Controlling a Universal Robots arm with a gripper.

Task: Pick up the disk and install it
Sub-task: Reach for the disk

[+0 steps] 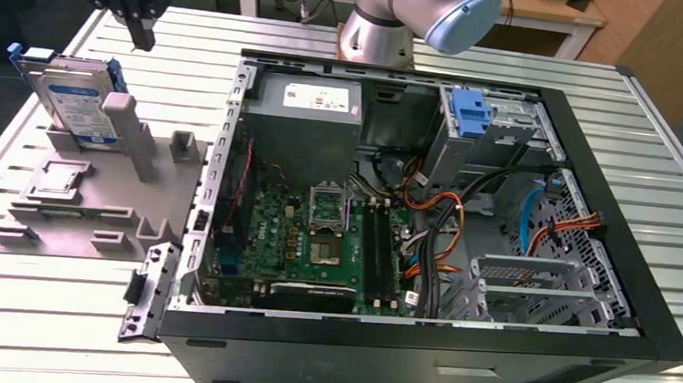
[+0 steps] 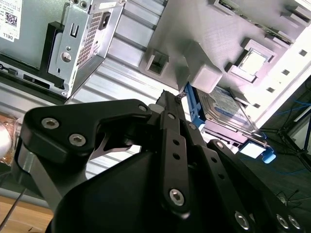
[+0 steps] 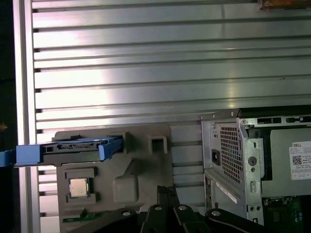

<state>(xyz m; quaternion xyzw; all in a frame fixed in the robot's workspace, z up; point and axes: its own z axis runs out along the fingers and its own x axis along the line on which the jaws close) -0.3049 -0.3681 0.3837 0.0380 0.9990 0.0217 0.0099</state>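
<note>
The disk [image 1: 78, 102] stands on edge in a grey printed fixture [image 1: 84, 203] at the exterior view's left, silver with a white-and-blue label and a blue frame. My gripper [image 1: 144, 41] hangs just above and beyond its top edge, apart from it, with the black fingers together and nothing between them. In the second wrist view the gripper [image 2: 167, 95] sits close to the blue-framed disk [image 2: 228, 109]. In the first wrist view the disk [image 3: 73, 148] appears edge-on, beyond the gripper [image 3: 167, 190].
An open computer case [image 1: 657, 299] lies to the fixture's right, with motherboard, cables, a grey power supply [image 1: 309, 107], a blue latch piece [image 1: 470, 115] and a metal drive cage [image 1: 530, 284]. A processor chip [image 1: 60, 178] rests on the fixture. The table is ribbed aluminium.
</note>
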